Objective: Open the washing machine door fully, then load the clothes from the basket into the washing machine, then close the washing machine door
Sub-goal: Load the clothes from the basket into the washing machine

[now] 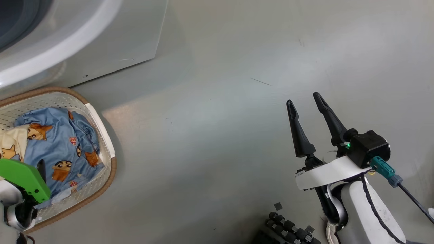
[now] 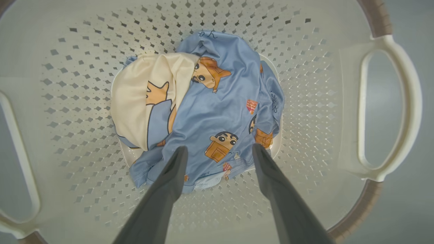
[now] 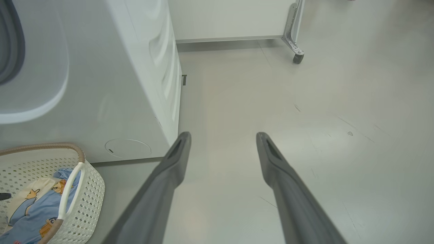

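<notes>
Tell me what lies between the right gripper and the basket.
Bare grey floor lies between the right gripper and the basket, as the head view shows.

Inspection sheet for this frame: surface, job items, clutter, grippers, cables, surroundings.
Surface: grey floor, faint scuffs.
Job's things: clothes heaped in the basket, which stands on the floor at the foot of the washing machine.
Clutter: small dark square by a row of dark rollers.
Grippers: left gripper open, over the clothes inside the basket; right gripper open, over the floor, holding nothing.
Cables: dark cable from a teal plug at the right wrist.
Surroundings: white panel on a caster.
</notes>
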### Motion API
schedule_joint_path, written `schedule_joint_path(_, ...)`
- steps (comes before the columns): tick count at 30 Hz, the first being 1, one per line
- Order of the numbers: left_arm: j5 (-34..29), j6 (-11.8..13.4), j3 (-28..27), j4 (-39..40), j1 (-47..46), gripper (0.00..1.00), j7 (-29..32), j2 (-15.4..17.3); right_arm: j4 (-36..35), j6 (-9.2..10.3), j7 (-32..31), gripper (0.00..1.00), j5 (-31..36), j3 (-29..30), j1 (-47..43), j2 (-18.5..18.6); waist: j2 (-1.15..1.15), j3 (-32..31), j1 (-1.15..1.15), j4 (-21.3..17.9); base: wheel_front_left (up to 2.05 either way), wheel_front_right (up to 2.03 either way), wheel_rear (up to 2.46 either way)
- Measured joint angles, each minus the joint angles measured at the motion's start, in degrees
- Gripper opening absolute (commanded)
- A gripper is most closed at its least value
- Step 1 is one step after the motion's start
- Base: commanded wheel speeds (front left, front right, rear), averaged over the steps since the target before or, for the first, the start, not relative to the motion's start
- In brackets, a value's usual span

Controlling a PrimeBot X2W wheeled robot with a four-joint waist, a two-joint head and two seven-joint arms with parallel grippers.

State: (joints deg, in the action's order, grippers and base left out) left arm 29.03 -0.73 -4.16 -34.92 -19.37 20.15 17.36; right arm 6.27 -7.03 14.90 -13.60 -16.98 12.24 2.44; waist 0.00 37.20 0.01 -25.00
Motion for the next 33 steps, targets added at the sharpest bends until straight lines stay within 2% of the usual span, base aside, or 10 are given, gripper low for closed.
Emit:
schedule_joint_path(15, 0.2, -0.7, 0.3, -3.8, -9.4, 1.0, 1.8, 3.9, -1.6, 0.0, 0.0, 1.0, 0.1, 0.7, 2.3, -0.2, 0.0, 8.4, 0.0, 0.2, 0.0, 0.0, 0.0)
schedule_joint_path(33, -2.0, -1.6, 1.6, -7.8, -16.1, 1.0, 1.5, 6.5, -2.7, 0.0, 0.0, 1.0, 0.1, 1.3, 4.0, -0.2, 0.0, 15.3, 0.0, 0.5, 0.0, 0.0, 0.0)
